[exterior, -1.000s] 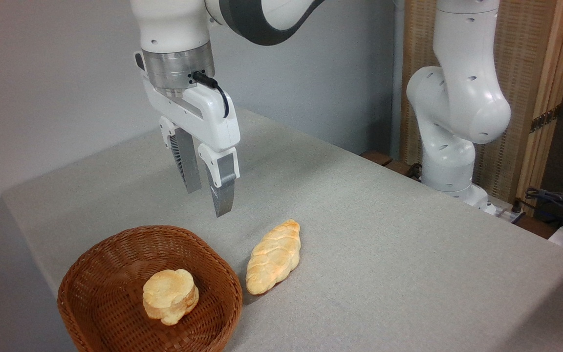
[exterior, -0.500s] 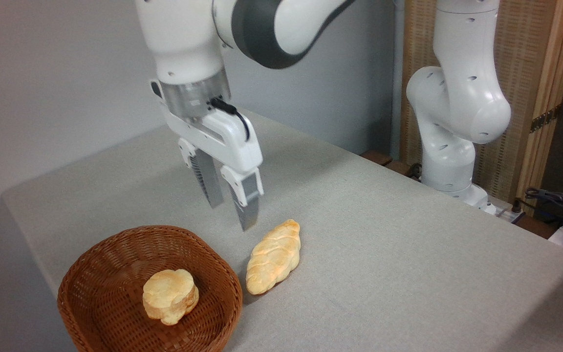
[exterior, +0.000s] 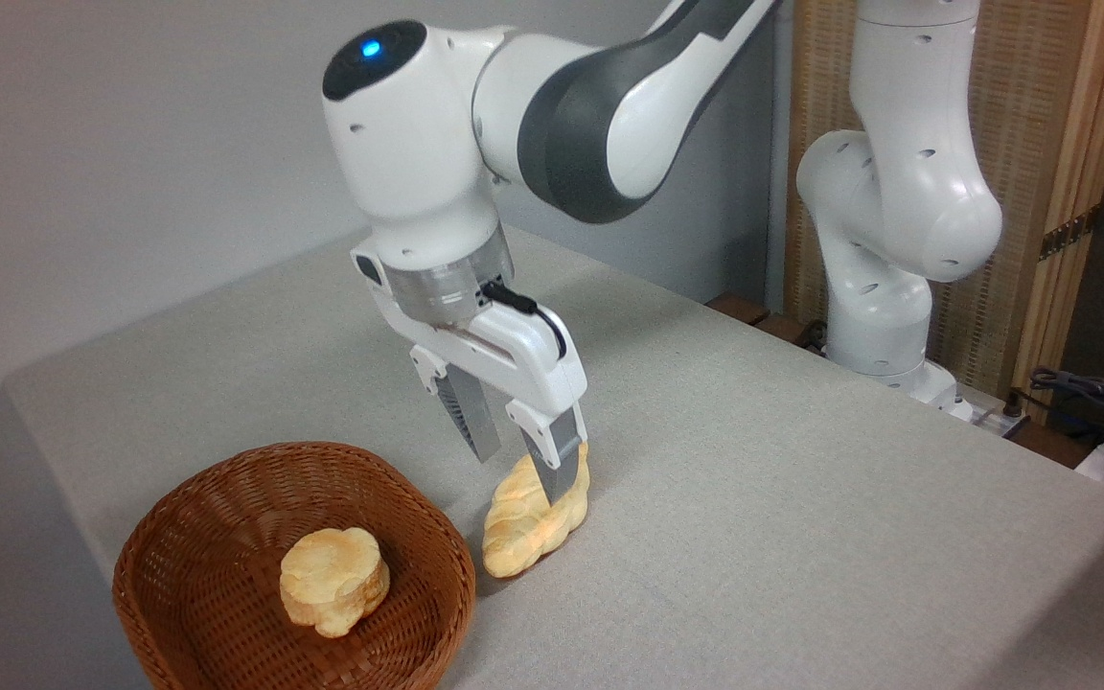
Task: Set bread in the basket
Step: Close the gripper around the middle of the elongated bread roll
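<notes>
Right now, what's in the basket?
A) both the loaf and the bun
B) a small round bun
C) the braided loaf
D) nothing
B: only the small round bun lies inside the basket; the braided loaf lies on the table just right of the rim, with the open gripper lowered over it, one finger in front of the loaf.

Claw (exterior: 521, 477): white two-finger unit, jaws apart, low over the golden-yellow braided loaf (exterior: 525, 527).
Loaf: flat on the grey worktop (exterior: 801, 498), just beside the round brown wicker basket (exterior: 226, 498).
Basket contents: small round scalloped bun (exterior: 334, 580).
</notes>
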